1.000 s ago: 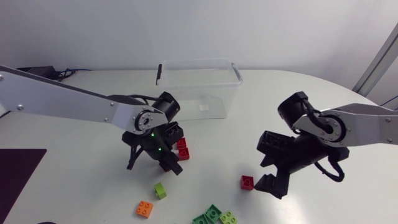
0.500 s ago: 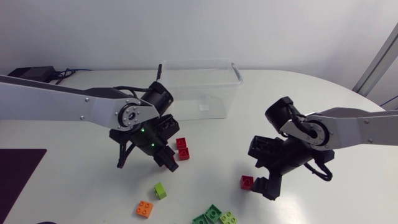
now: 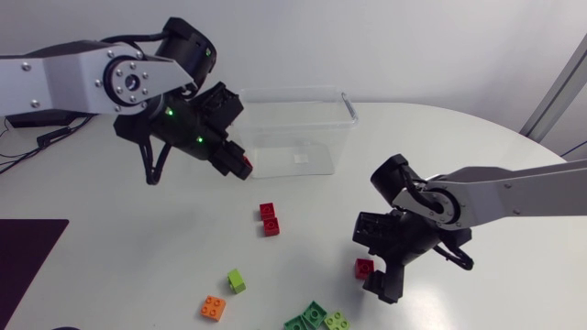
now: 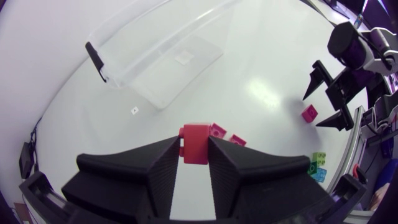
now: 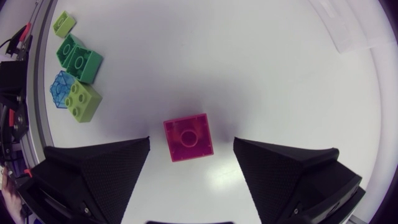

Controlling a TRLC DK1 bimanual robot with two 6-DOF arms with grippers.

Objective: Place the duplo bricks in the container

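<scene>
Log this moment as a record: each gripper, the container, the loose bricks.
left gripper: shut on red brick, above the table beside the container
right gripper: open, fingers either side of magenta brick on the table, not touching it
container: clear, no brick visible inside
loose bricks: red pair, lime brick, orange brick, green brick, light green brick
</scene>
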